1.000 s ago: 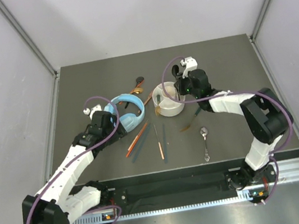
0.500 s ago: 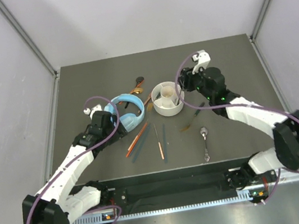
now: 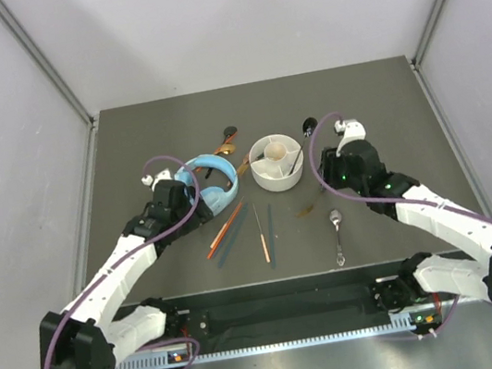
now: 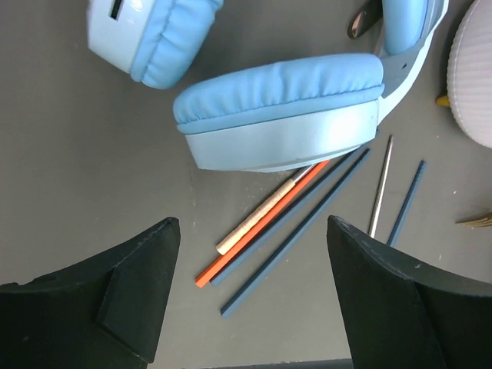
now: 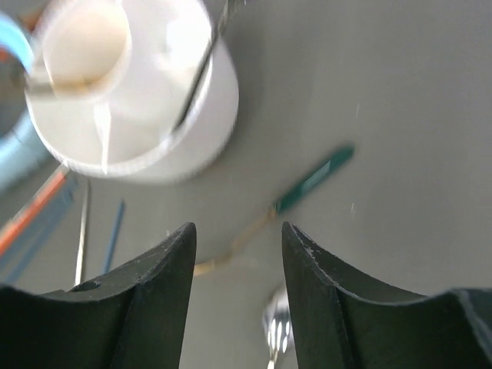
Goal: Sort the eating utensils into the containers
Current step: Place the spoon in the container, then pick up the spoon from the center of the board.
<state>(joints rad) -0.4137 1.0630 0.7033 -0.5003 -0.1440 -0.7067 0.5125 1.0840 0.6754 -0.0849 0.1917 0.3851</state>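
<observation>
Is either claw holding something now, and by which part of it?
Nothing is held. The left claw is open over the thin orange and teal chopsticks; the right claw is open and empty near the round white divided holder.

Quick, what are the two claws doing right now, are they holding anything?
Left gripper: open, holding nothing.
Right gripper: open, holding nothing.

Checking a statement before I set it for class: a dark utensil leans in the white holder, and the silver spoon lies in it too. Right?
No. The silver spoon lies on the table, nearer the arms than the white holder; the top external view shows it. The dark utensil does lean in the holder.
</observation>
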